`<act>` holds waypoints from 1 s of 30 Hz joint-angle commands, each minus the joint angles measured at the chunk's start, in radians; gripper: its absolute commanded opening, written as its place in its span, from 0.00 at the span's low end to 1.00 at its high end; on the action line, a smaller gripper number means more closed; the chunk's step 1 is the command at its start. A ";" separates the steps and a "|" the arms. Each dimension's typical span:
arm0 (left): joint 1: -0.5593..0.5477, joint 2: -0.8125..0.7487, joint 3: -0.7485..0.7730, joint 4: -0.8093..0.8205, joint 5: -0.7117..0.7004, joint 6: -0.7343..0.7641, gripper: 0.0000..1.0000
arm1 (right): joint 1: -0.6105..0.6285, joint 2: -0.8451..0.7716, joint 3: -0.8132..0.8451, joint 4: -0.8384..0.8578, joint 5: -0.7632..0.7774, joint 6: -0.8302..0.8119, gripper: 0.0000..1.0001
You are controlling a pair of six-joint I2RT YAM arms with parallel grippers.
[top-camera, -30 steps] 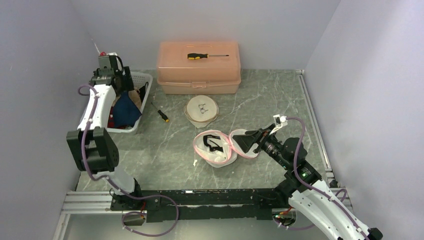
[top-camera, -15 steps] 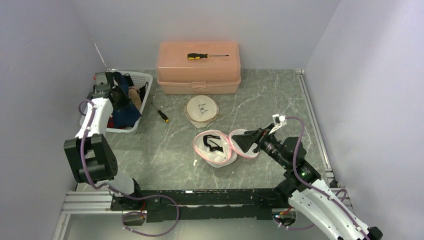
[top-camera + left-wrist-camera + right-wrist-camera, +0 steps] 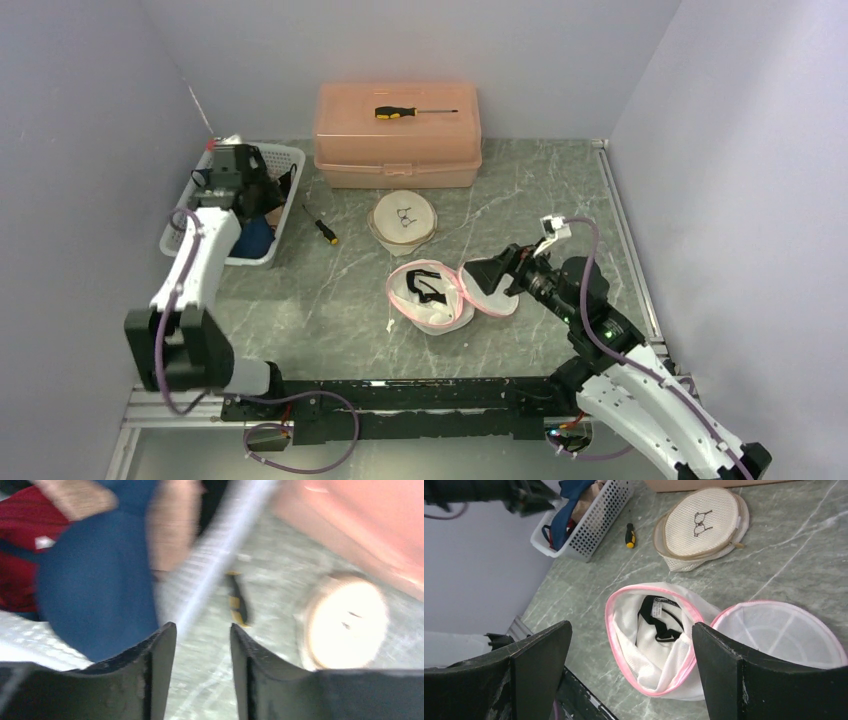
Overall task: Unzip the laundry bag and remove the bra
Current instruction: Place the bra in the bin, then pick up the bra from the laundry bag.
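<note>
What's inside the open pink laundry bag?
Black bra straps with a white tag lie in the bag on its white mesh. Its lid lies open beside it. The rest of the bra, and anything beneath the mesh folds, is covered.

Fine white mesh cloth of the laundry bag (image 3: pixel 626 622); matt marbled table (image 3: pixel 774 565); perforated plastic basket (image 3: pixel 596 522)

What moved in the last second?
The left gripper moved sideways above the basket and is still moving, jaws apart with nothing between them. The right arm shifted slightly, and the right gripper is still open beside the bag. The bag is still unzipped with the bra inside.
</note>
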 commanded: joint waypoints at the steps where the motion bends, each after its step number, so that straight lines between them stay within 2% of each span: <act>1: -0.308 -0.236 0.086 -0.023 -0.104 0.050 0.56 | 0.017 0.149 0.120 -0.040 0.004 -0.079 0.91; 3: -0.409 -0.301 0.043 0.001 -0.049 0.008 0.63 | 0.042 0.266 0.157 -0.056 -0.004 -0.086 0.86; 5: -0.518 -0.338 -0.040 0.047 -0.019 -0.041 0.65 | 0.096 0.352 0.187 -0.069 0.033 -0.098 0.82; 10: -0.796 -0.288 -0.197 0.120 -0.070 -0.154 0.67 | 0.159 0.469 0.197 -0.021 0.066 -0.119 0.74; 14: -0.843 -0.250 -0.290 0.207 -0.024 -0.225 0.69 | 0.192 0.554 0.227 0.002 0.065 -0.127 0.67; 22: -0.843 -0.156 -0.410 0.367 0.111 -0.283 0.69 | 0.226 0.707 0.267 0.045 0.060 -0.126 0.64; 24: -0.843 -0.136 -0.423 0.397 0.126 -0.290 0.65 | 0.235 0.733 0.281 0.030 0.097 -0.119 0.63; 26: -0.843 -0.116 -0.434 0.422 0.142 -0.294 0.55 | 0.240 0.738 0.284 0.027 0.141 -0.131 0.63; 30: -0.842 -0.091 -0.455 0.423 0.146 -0.297 0.24 | 0.241 0.791 0.308 0.009 0.142 -0.155 0.63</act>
